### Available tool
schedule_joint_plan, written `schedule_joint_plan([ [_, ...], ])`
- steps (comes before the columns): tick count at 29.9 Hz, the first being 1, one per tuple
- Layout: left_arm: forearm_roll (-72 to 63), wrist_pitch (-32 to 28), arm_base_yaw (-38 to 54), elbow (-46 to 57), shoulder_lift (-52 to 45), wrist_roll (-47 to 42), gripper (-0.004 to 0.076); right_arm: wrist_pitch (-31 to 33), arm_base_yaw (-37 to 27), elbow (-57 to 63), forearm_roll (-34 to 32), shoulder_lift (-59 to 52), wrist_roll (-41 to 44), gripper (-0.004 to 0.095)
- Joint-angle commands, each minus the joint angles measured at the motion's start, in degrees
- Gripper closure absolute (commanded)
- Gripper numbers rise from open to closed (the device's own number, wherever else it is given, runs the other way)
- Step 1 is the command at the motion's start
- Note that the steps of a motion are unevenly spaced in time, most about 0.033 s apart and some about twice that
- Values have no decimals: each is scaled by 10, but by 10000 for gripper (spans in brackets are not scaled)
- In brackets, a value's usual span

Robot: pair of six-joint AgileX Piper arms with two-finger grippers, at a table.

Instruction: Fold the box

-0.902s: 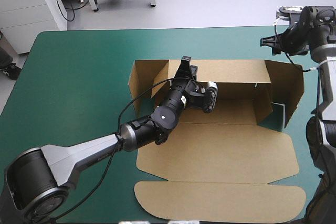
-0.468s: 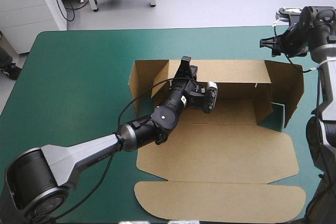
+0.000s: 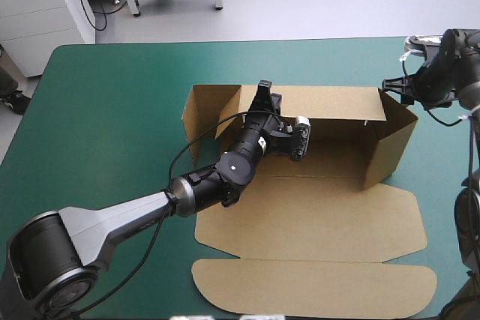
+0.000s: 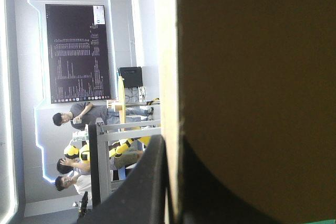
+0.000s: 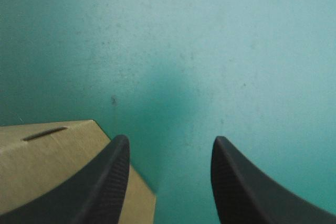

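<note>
– Where is the box (image 3: 315, 215)?
– Middle of the bench (image 3: 112, 110), lid flat toward the near edge, back and right walls up. My left tool (image 3: 263, 88) pinches the back wall.
– And the right tool (image 5: 168, 148)?
– Mine stands spread, over bare bench beside the box's right wall.

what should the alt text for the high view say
A brown box lies partly folded on the teal-green table, its back and side walls raised and its lid flat toward the near edge. The left gripper grips the back wall's top edge near its left end; the right gripper hovers by the box's far right corner.
</note>
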Motion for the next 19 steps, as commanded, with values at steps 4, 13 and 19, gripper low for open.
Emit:
schedule_joint_plan([
  [4, 15, 2, -3, -10, -21, -23, 731, 7, -18, 63, 27, -91, -29, 468],
  [13, 15, 2, -3, -10, -21, -23, 731, -119, -18, 212, 140, -148, -76, 471],
  [19, 15, 2, -3, -10, -21, -23, 731, -181, -18, 285, 149, -187, -90, 471],
])
